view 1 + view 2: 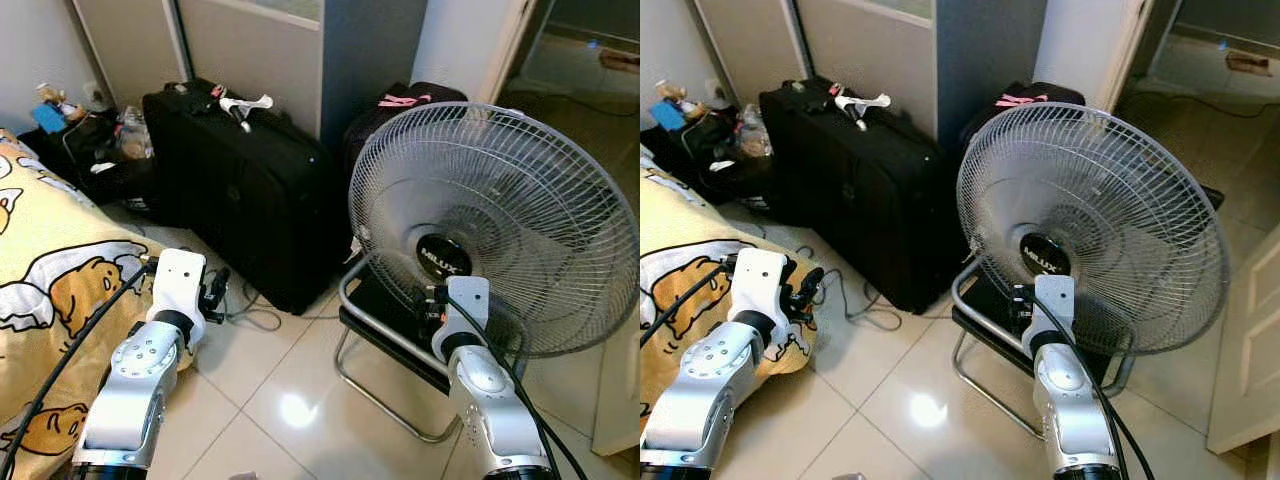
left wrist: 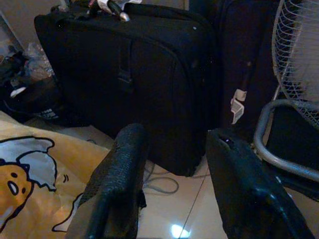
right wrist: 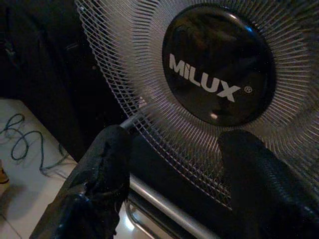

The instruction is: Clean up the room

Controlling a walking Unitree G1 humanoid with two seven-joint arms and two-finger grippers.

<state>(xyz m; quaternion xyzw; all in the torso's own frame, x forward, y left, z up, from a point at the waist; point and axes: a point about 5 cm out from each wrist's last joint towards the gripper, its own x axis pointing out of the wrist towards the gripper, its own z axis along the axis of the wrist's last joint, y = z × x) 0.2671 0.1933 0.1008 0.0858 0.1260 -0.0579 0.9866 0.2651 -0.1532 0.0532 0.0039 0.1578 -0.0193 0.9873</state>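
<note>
A grey floor fan (image 1: 500,210) with a black MILUX hub (image 3: 219,64) stands on a metal tube frame (image 1: 375,330) at the right. My right gripper (image 3: 177,142) is open just in front of the fan's grille, below the hub, with nothing between its fingers. My left gripper (image 2: 174,142) is also open and empty. It hangs over the tile floor beside the yellow cartoon blanket (image 1: 50,280) and points toward a black suitcase (image 1: 240,170). A grey cable (image 1: 255,318) lies on the floor at the suitcase's foot.
A white and black item (image 1: 243,104) lies on top of the suitcase. A second black bag (image 1: 385,120) with a pink thing (image 1: 403,100) on it stands behind the fan. Bags and clutter (image 1: 95,140) fill the back left corner. A doorway (image 1: 585,70) opens at the back right.
</note>
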